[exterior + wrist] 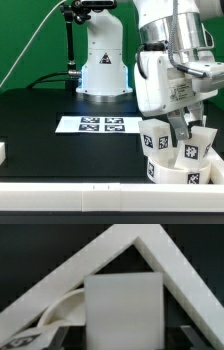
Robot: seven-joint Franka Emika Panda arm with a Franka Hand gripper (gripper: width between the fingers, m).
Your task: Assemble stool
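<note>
Gripper (188, 128), jaws pinching a leg (122, 308) above the seat (180, 172); a tilted leg may jam or slip.

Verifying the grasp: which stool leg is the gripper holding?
The middle leg, directly under the gripper; the leg on the exterior view's left stands free.

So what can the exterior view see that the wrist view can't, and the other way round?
Only the exterior view shows the robot's base and the marker board on the black table. Only the wrist view shows, close up, two white pieces meeting in a peak. Both show the gripper closed on a white leg.
</note>
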